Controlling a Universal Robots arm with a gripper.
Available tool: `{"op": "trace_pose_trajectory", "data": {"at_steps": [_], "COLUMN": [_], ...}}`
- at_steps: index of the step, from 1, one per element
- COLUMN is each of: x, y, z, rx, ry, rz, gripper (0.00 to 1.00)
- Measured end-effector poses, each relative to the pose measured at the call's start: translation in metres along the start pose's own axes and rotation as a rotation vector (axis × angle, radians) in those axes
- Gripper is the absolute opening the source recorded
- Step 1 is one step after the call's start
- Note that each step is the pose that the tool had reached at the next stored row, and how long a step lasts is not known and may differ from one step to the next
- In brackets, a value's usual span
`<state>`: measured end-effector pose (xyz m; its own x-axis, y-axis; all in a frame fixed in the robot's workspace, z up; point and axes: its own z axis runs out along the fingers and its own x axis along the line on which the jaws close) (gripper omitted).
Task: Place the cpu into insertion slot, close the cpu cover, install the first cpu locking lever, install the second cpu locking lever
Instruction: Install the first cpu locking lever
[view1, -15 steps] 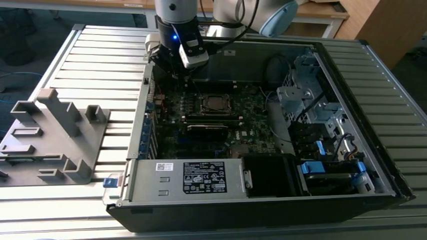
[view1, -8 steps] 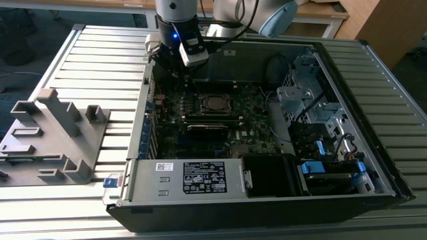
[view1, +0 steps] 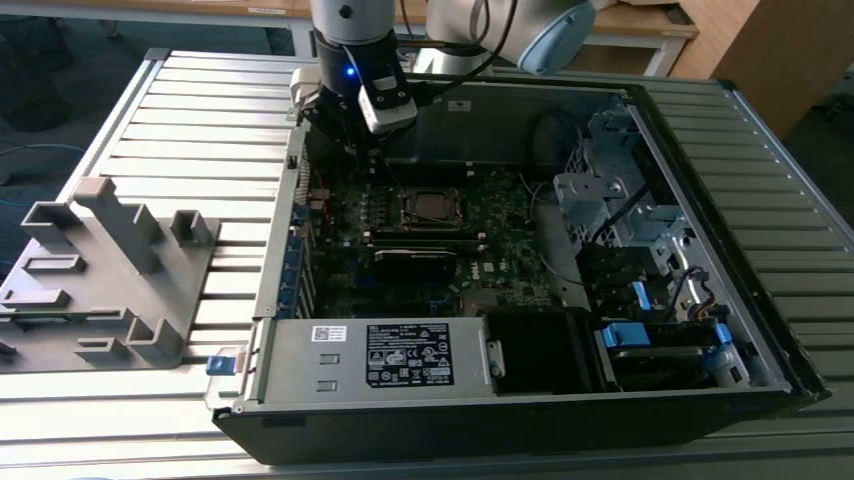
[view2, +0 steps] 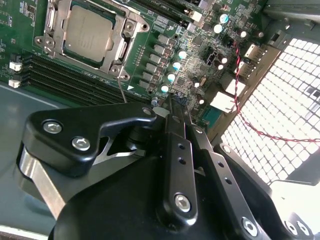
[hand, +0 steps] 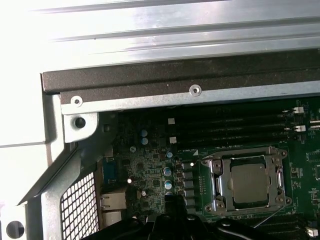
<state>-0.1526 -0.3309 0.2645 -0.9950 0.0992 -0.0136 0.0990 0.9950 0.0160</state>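
Open computer case lying flat on a slatted metal table, with a green motherboard exposed inside and a grey plastic fixture resting on the table toward the exterior view's left. Near the board's middle, the insertion slot, with the cpu seated flat in it, grey metallic top facing up. Around the chip, the cpu cover lying down as a silvery frame, the chip showing through its window. From one corner of the socket, a thin wire lever slanting outward across the long black memory slots. Just beside the socket and apart from it, the gripper poised close to a row of small capacitors, fingers drawn together to a narrow tip with nothing held between them.
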Motion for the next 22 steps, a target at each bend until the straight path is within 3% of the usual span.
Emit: {"op": "trace_pose_trajectory", "data": {"at_steps": [11, 12, 14, 16, 17, 18, 20, 22], "x": [0.0, 0.0, 0.0, 0.0, 0.0, 0.0, 0.0, 0.0], "y": [-0.0001, -0.0001, 0.0, 0.0, -0.0001, -0.0001, 0.0, 0.0], "z": [0.0027, 0.0028, 0.0029, 0.0029, 0.0029, 0.0031, 0.003, 0.003], "rx": [-0.0005, -0.0071, -0.0402, -0.0481, -0.0586, -0.0747, -0.0879, -0.0901], "ry": [0.0003, 0.0009, 0.004, 0.0048, 0.0059, 0.0072, 0.0088, 0.0089], "rz": [0.0, 0.0, 0.001, 0.001, 0.001, 0.001, 0.001, 0.001], "gripper": [0.11, 0.11, 0.11, 0.11, 0.11, 0.11, 0.11, 0.11]}}
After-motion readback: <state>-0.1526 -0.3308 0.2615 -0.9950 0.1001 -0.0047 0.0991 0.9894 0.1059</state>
